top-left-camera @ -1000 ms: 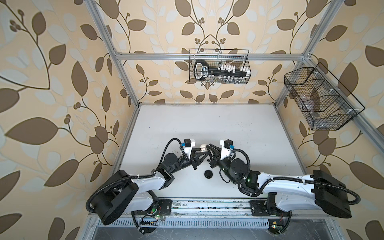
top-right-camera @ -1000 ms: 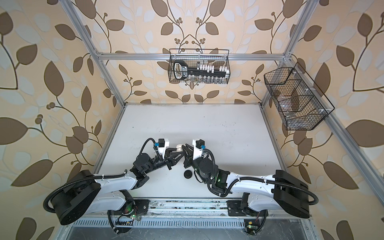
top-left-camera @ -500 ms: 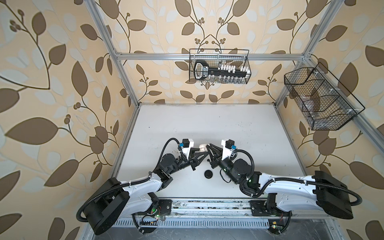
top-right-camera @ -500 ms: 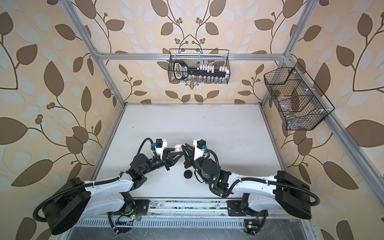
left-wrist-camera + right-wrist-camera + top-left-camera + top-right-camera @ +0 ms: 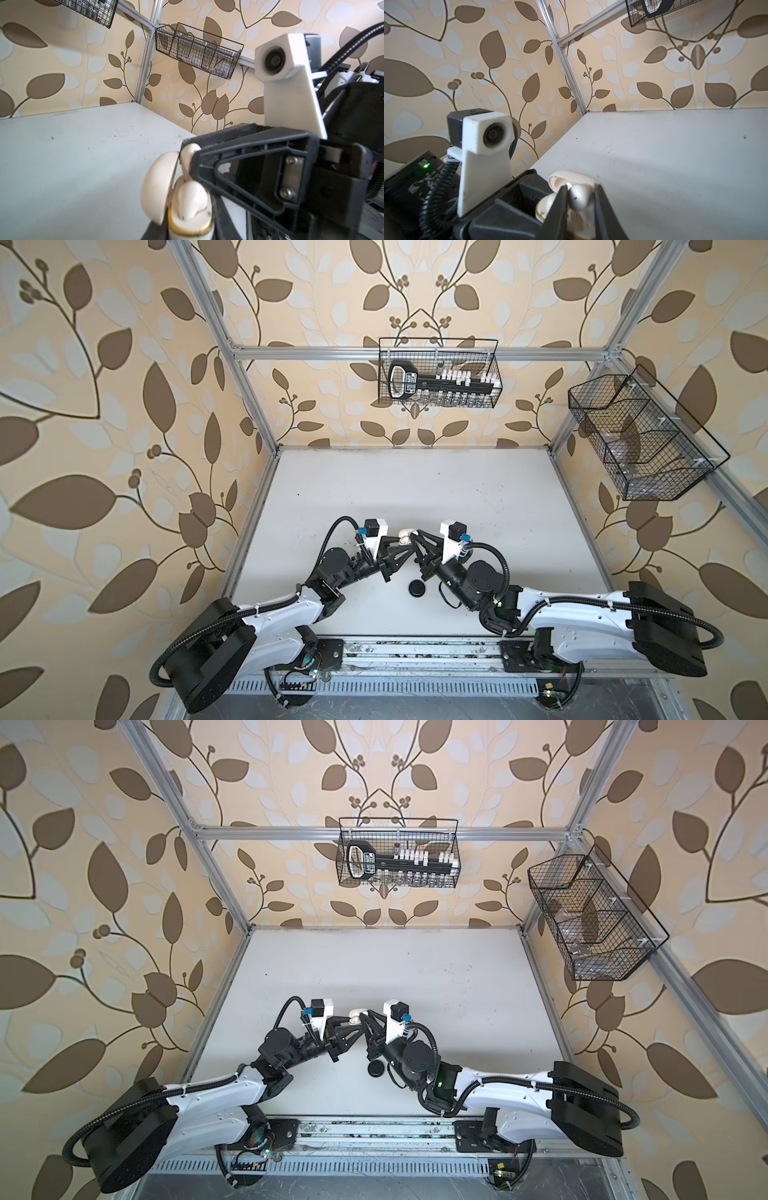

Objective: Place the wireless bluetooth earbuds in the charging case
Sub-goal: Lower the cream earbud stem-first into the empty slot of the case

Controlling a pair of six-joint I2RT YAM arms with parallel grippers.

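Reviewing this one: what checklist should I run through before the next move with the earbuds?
1. Case open: lid of the charging case is up: ok.
2. Case held: left gripper shut on it: ok.
3. One slot filled: first earbud sits in the case: ok.
4. Is the second earbud, between the fingers of the right gripper, fully seated: cannot tell.
5. Those fingers clear of it: cannot tell.

Right pincer [image 5: 581,187]: two black fingers [image 5: 560,207] flanking a cream earbud [image 5: 578,199], touching on one side, the other side unclear
Charging case [image 5: 566,179]: cream, lid open, behind the earbud
Second earbud [image 5: 546,204]: in the case, beside one finger
Camera housing [image 5: 488,137]: white, on the left arm
Bench [image 5: 675,166]: white, scuffed
Wire basket [image 5: 664,10]: black, on the leaf-patterned wall
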